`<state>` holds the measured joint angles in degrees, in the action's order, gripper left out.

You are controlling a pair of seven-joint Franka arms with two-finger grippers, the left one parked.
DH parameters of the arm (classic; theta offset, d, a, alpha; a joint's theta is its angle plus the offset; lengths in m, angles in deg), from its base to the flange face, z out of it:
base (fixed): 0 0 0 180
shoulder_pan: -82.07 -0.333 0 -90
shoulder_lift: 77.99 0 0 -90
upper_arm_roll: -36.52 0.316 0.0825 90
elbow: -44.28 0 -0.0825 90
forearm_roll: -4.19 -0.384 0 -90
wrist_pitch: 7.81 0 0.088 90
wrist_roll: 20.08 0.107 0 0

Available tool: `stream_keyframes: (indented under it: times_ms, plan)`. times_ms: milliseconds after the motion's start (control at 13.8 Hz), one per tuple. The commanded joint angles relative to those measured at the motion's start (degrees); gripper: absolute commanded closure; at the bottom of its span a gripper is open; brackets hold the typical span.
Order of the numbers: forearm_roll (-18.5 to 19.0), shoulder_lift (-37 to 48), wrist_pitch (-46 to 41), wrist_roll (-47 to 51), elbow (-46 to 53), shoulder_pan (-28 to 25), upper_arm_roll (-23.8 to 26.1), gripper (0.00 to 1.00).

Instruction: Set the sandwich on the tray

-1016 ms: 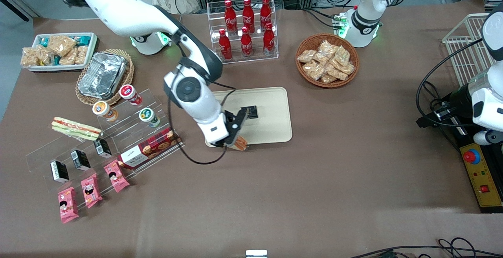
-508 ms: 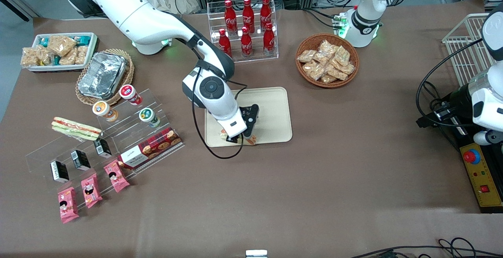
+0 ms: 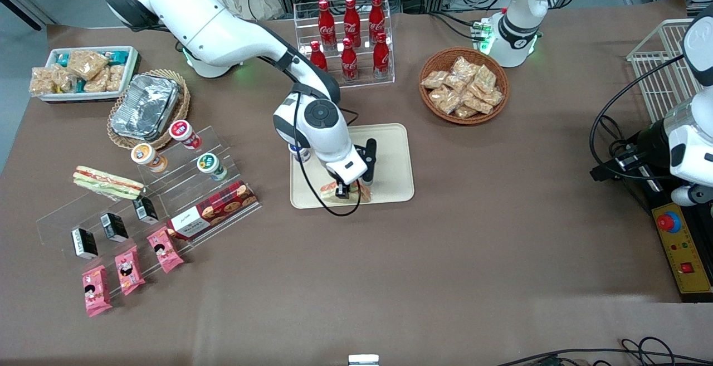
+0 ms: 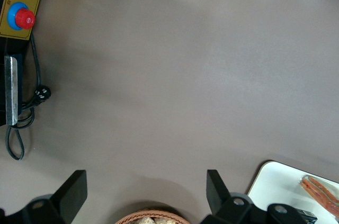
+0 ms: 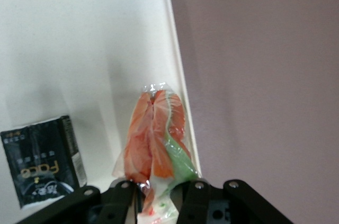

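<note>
- Brown cloth covers the table (image 3: 423, 254).
- Cream tray (image 3: 390, 149) holds a small black packet (image 5: 43, 160) and, at the edge nearest the front camera, the sandwich (image 3: 340, 191).
- Wicker basket (image 3: 464, 86) is full of snack packets; a clear rack (image 3: 345, 43) holds red bottles.
- Gripper (image 3: 346, 189) hangs low over the tray, jaws pinching the sandwich.
- Half a second ago sandwich and gripper sat closer to the tray's corner toward the working arm's end; both have since moved farther in over the tray.

Brown-clothed table (image 3: 457, 232) under tray (image 3: 396, 161), wicker snack basket (image 3: 464, 86), cola rack (image 3: 345, 40), pink packets (image 3: 127, 269)
</note>
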<state>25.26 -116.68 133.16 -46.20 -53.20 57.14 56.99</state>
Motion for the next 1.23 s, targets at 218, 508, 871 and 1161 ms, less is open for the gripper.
stream_keyframes:
  times_ms: [218, 508, 871, 1161]
  plan:
    - [1.3, -0.7, 0.5, 0.2, 0.5, 0.1, 0.4, 0.01]
    - [0.9, 0.9, -1.4, 0.6, 0.5, 0.8, 0.5, 0.01]
    - [-8.6, 11.3, -17.8, 0.5, 0.7, 5.0, 1.1, 0.01]
    - [-14.6, 22.8, -29.9, 0.7, 1.6, 9.6, -5.8, 0.01]
